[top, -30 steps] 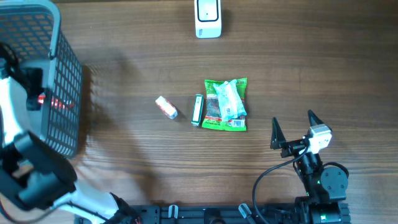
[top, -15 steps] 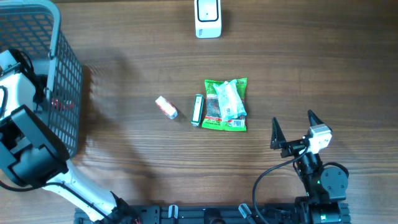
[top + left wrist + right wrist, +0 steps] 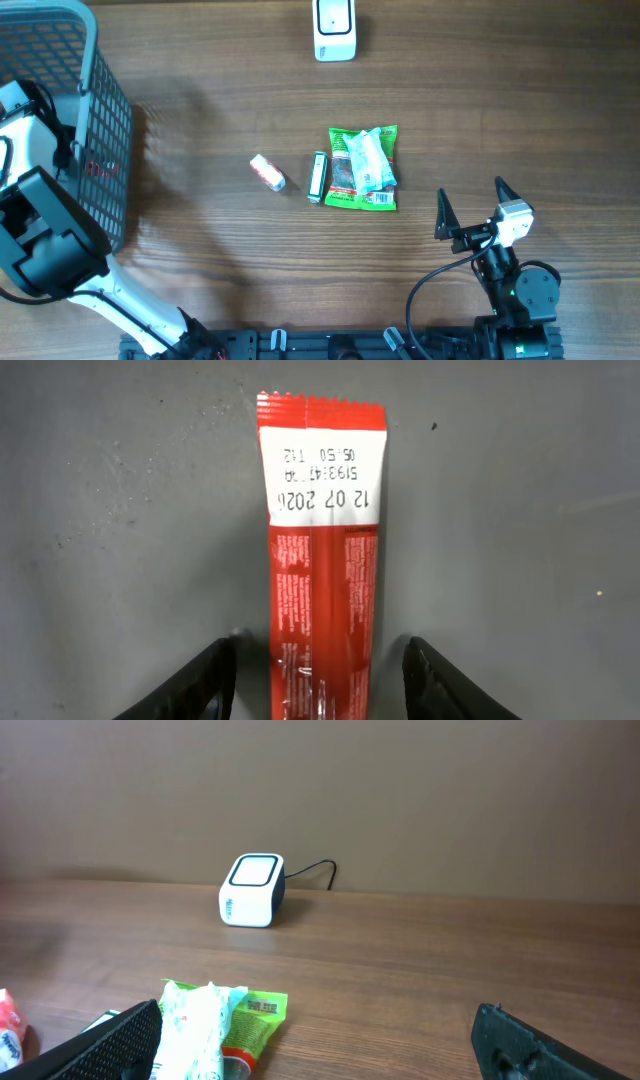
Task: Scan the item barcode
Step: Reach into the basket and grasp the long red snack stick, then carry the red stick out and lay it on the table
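A red snack bar (image 3: 322,560) with a white date panel lies flat on the grey floor of the basket. My left gripper (image 3: 320,682) straddles its near end. The jaws are closing, with a gap between each finger (image 3: 205,678) and the wrapper. From overhead, the left arm (image 3: 35,150) reaches into the basket (image 3: 100,90) and the bar shows red through the mesh (image 3: 97,167). The white scanner (image 3: 334,30) (image 3: 252,890) stands at the table's far edge. My right gripper (image 3: 470,195) (image 3: 320,1050) hovers open and empty at the front right.
A green snack packet (image 3: 363,168) (image 3: 225,1015), a slim green-ended bar (image 3: 318,177) and a small white-and-pink packet (image 3: 267,172) lie mid-table. The grey mesh basket fills the far left corner. The scanner's cable (image 3: 315,870) trails behind it.
Over the last second the left arm has moved further into the basket. In the last half second it is still moving slowly. The right arm and the table items have not moved.
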You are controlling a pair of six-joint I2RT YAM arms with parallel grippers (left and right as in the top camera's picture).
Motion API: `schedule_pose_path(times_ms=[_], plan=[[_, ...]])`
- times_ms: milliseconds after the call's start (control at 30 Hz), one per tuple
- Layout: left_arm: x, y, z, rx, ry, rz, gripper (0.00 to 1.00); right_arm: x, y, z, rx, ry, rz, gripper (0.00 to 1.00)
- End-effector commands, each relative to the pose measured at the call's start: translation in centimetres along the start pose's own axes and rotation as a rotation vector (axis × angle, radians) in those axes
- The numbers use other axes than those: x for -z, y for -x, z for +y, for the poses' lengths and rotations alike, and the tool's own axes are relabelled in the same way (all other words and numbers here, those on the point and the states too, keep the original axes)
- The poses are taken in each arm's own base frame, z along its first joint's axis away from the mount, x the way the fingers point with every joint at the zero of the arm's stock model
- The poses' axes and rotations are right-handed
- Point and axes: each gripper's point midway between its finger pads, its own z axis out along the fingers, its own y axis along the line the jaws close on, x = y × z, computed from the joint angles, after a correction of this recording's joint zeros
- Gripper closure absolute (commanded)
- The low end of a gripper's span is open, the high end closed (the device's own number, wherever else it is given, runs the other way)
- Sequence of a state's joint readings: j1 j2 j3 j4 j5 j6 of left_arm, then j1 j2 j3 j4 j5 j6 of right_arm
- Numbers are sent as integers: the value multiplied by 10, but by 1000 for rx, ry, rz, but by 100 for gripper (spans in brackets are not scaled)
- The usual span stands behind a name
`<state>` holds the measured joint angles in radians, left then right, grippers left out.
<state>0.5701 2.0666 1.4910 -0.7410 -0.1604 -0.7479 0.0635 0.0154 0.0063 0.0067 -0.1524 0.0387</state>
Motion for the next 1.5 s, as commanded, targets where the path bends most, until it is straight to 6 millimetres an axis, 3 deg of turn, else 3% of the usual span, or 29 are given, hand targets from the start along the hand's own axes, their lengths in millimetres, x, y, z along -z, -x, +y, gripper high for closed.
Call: schedule_pose_path(times_ms=[0,100,167,267,333,433,533,633,700,767,900,1067,1233,1333,1467], plan=[[-37,-42,27,-31,97,144,53,0,2,-2,13,-10,-9,0],[-38,-45,30,-38,107,155,96,0,2,-2,13,-10,-9,0],[-32,-38,26,-64,87,139,96,0,2,-2,13,-10,-9,0],[0,-14,15,-62,53,103,96,0,2,-2,13,-10,-9,0],[39,11,2,-53,4,50,96,0,2,-2,13,-10,-9,0],[128,55,-20,-43,-120,-90,96,0,2,-2,13,-10,-9,0],[227,84,-31,-17,-270,-243,96,0,2,-2,13,-10,-9,0],[305,85,-26,-10,-380,-346,96,0,2,-2,13,-10,-9,0],[340,69,-19,-28,-429,-368,96,0,2,-2,13,-10,-9,0],[356,42,-17,-72,-464,-324,96,0,2,-2,13,-10,-9,0],[361,-52,-26,-405,-497,-104,96,0,2,-2,13,-10,-9,0],[331,-148,-43,-725,-438,71,96,0,2,-2,13,-10,-9,0],[263,-233,-45,-925,-315,175,96,0,2,-2,13,-10,-9,0],[204,-276,-30,-997,-215,225,96,0,2,-2,12,-10,-9,0],[152,-288,-16,-1032,-123,207,96,0,2,-2,13,-10,-9,0]])
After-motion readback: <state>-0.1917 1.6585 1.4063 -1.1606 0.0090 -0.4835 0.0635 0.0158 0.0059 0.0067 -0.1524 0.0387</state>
